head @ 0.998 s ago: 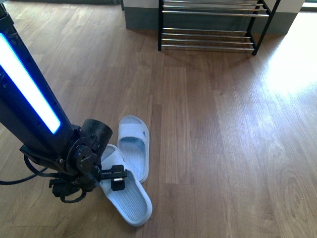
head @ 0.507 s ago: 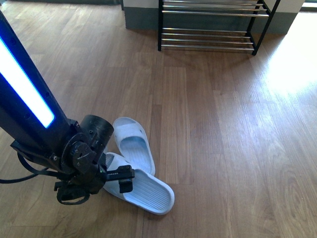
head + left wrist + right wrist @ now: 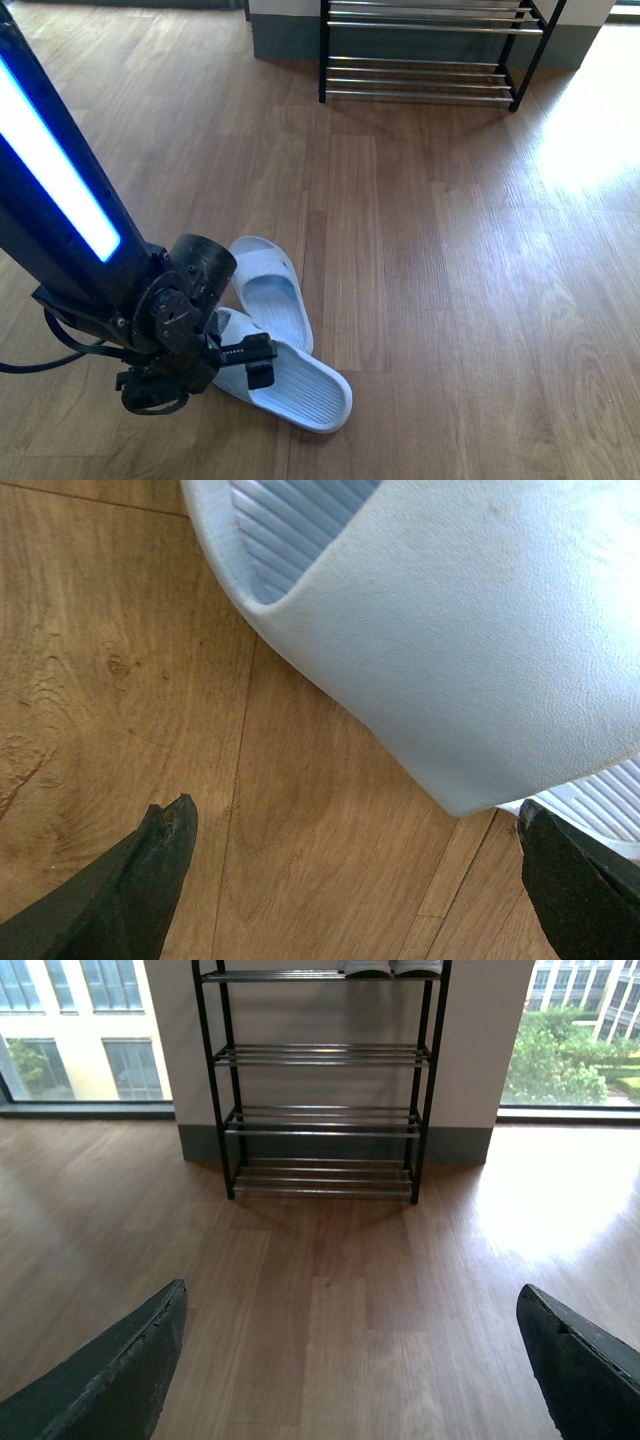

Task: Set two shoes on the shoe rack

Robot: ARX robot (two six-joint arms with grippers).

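The left gripper [image 3: 250, 360] hangs low over the wooden floor [image 3: 450, 300], jaws spread wide and nothing held. In the left wrist view its two fingers [image 3: 130, 890] stand over bare boards; the strap [image 3: 470, 630] of the near slide [image 3: 295, 385] lies just ahead of the fingertips, not yet inside the gap. The far slide [image 3: 268, 290] sits just beyond the near one, further from the hand. The two seem to touch where they meet, though the arm hides that spot and I cannot tell whether one overlaps the other.

The right gripper [image 3: 352, 1290] is likewise wide open and empty, looking straight at the shoe rack [image 3: 325, 1080], which stands well ahead of both hands across the open floor.

By their look the slides should be light, soft moulded rubber: springy rather than stiff, not fragile, and smooth enough to slip from a shallow pinch. The arched strap is the natural hold, being a thin band raised off the footbed that one finger can pass under while the other closes on top; a deep bite at the middle of the band would keep the shoe from swinging or twisting as it hangs. The sole's edge is thicker and lies flat on the boards, so it looks harder to get under. Being so light, the slide may skid away if nudged before the jaws close.
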